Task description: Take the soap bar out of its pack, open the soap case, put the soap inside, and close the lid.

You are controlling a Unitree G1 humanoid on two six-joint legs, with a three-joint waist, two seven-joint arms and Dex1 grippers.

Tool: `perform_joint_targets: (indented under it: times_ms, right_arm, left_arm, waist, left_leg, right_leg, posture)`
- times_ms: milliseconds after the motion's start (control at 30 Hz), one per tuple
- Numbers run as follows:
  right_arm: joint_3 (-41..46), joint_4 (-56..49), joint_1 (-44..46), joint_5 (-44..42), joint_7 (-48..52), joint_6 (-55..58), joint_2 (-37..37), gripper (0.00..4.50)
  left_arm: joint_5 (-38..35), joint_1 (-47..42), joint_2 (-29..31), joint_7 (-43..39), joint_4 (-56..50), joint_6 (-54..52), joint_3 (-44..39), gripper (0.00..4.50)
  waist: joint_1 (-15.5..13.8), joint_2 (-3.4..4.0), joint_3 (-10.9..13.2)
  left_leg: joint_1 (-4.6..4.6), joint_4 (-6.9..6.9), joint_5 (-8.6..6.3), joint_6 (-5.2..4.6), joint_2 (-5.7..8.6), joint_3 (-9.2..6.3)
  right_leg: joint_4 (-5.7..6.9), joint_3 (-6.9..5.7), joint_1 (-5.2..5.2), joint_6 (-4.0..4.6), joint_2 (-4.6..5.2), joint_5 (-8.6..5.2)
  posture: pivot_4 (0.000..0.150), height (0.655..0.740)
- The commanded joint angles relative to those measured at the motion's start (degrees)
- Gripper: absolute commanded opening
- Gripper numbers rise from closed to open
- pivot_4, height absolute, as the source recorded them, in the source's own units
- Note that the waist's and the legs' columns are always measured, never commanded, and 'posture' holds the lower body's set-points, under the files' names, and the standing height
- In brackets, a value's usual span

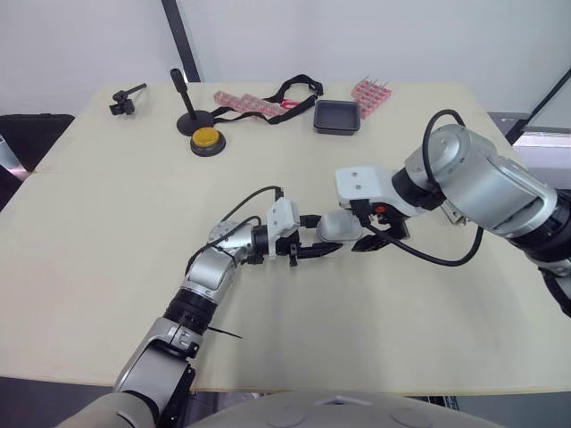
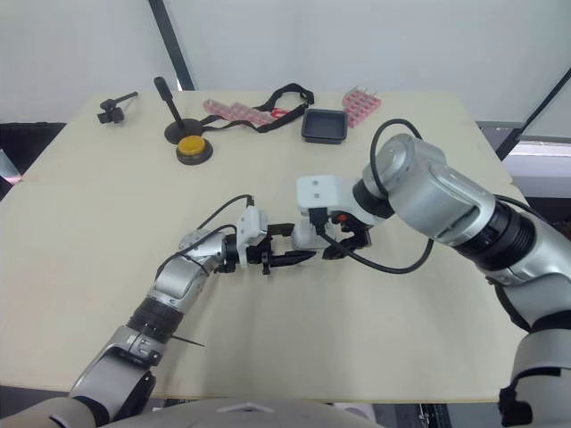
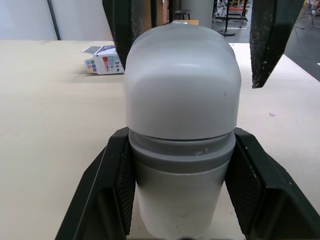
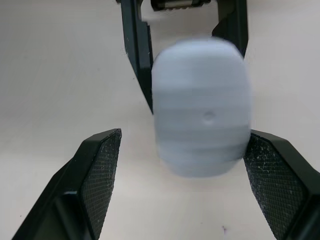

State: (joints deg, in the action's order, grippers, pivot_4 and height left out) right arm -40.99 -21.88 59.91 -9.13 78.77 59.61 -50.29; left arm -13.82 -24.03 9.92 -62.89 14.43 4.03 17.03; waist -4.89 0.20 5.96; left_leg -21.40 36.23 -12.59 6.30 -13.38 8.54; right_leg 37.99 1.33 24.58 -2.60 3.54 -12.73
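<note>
Left wrist view: left fingers clamp the soap case, well apart from the yellow button; right fingers gape around its lid. A crooked pull could twist the case loose.

Pale beige table, far edge, from the robot's left to its right — small black clamp; black stand with upright stick; yellow button just beside it; pink segmented strips touching a black strap; black square tray; pink rack.
</note>
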Motion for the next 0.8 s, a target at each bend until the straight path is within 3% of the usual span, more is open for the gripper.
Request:
perform_joint_targets:
  times_ms: [33, 267, 400, 633, 800]
  right_arm:
    - [3.1, -1.0, -0.5, -0.3, -0.1, -0.7, -2.2, 3.94]
    - [4.9, -1.7, -2.7, -0.8, 0.0, -0.9, -5.0, 3.94]
    - [13.8, -0.3, -11.5, -3.6, -1.3, -3.1, -9.9, 3.94]
    - [31.5, 5.6, -31.0, -6.8, -7.1, -16.4, -9.9, 3.94]
    - [45.7, 7.9, -45.4, -12.4, -11.0, -29.9, -0.9, 2.41]
  left_arm:
    - [1.1, 0.0, 0.7, 0.1, -0.1, -0.5, 0.6, 1.97]
    - [1.0, -0.2, 0.7, 0.0, 0.1, -0.5, 0.5, 1.97]
    - [0.9, -0.2, 1.0, -0.1, 0.1, -0.5, 0.3, 1.97]
    - [0.5, -0.4, 1.5, -0.5, 0.3, -0.3, 0.1, 1.97]
    - [0.4, -0.9, 2.1, -1.1, 0.8, -0.1, -0.2, 1.97]
  waist:
    - [0.0, 0.00, 0.0]
    - [0.1, 0.00, 0.0]
    - [-0.7, -0.06, 0.0]
    - [-0.7, -0.06, 0.0]
    - [-0.5, -0.07, 0.0]
  left_leg:
    - [0.00, 0.00, 0.00, 0.00, 0.00, 0.00]
    - [0.00, 0.00, -0.01, -0.03, 0.00, 0.00]
    - [0.00, 0.00, -0.05, -0.09, -0.01, -0.04]
    - [0.00, -0.03, -0.16, -0.30, -0.02, 0.01]
    - [-0.03, -0.04, -0.20, -0.38, -0.03, -0.01]
  right_leg:
    - [0.00, 0.00, 0.00, 0.00, 0.00, 0.00]
    - [0.00, 0.01, 0.00, 0.01, 0.00, 0.00]
    - [-0.05, -0.01, -0.01, 0.03, 0.03, -0.02]
    - [-0.12, 0.03, -0.06, 0.20, 0.06, -0.11]
    - [-0.23, -0.02, -0.08, 0.21, 0.12, -0.12]
  posture:
    - [0.150, 0.7291]
    - [0.150, 0.7291]
    - [0.150, 0.7291]
    - [0.150, 0.7291]
    - [0.150, 0.7291]
